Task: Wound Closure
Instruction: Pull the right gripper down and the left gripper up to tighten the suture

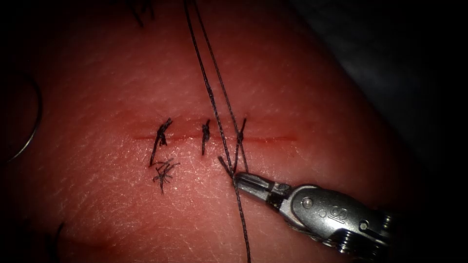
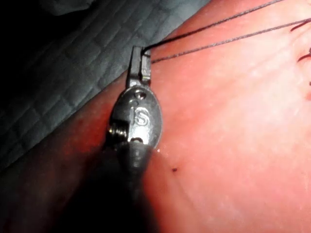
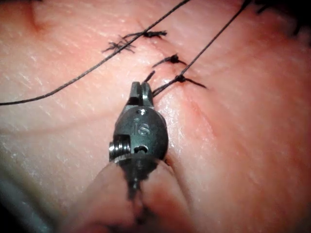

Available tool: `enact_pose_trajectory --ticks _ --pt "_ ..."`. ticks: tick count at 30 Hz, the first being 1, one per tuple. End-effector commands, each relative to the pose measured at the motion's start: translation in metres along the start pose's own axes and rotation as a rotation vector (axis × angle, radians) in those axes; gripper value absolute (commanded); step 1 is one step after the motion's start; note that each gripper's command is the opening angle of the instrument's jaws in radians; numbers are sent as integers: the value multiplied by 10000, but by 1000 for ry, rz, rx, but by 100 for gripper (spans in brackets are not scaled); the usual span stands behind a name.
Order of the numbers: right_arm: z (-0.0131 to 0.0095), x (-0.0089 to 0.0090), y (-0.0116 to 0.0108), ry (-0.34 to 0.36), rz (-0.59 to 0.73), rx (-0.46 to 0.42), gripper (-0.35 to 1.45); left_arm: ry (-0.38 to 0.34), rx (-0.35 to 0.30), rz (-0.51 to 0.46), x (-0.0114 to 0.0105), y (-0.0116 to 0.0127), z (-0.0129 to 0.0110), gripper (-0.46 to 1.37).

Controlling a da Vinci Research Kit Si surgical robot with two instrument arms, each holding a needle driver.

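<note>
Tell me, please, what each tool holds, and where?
Right tool: thread just below the rightmost knot. Left tool: two thread strands. Needle lies free, left.

The right tool (image 1: 237, 178) lies just below the cut (image 1: 214, 138) (near the rightmost stitch (image 1: 241, 130)).

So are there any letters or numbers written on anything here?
"IS" stamped on the round metal head of the left tool, seen in the left wrist view.
"IS" on the right tool too, clearest in the right wrist view.
Nothing is written on the tissue or the thread.
</note>
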Motion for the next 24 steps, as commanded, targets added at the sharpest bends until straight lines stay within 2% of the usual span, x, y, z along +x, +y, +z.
enact_pose_trajectory --ticks 1,10,11,12,13,18,20,21,22,23,24 --pt "0 0 0 0 -1 -3 -35 0 0 0 0 -1 0 -35" --pt "-2 0 2 0 0 -2 -35 -1 2 2 -1 2 0 -35" --pt "-2 1 5 34 -1 -20 -35 -1 3 -2 -1 4 0 -35" --pt "-2 1 6 39 5 -23 -35 -1 4 -2 -1 5 0 -35" --pt "-3 2 9 94 20 -51 -35 7 -7 -5 -1 8 1 -35" --pt "-5 3 13 101 22 -62 -35 10 -31 -12 3 15 4 -35" --pt "-5 5 15 106 25 -66 18 20 -39 -12 6 18 6 -35" --pt "-5 6 16 113 31 -73 32 22 -41 -18 8 18 6 -35" --pt "-6 7 17 120 52 -103 69 27 -45 -19 10 20 8 -35" --pt "-6 8 18 123 52 -111 77 29 -46 -19 11 20 8 -35" --pt "-7 9 20 127 56 -147 98 31 -48 -19 14 21 9 -35"
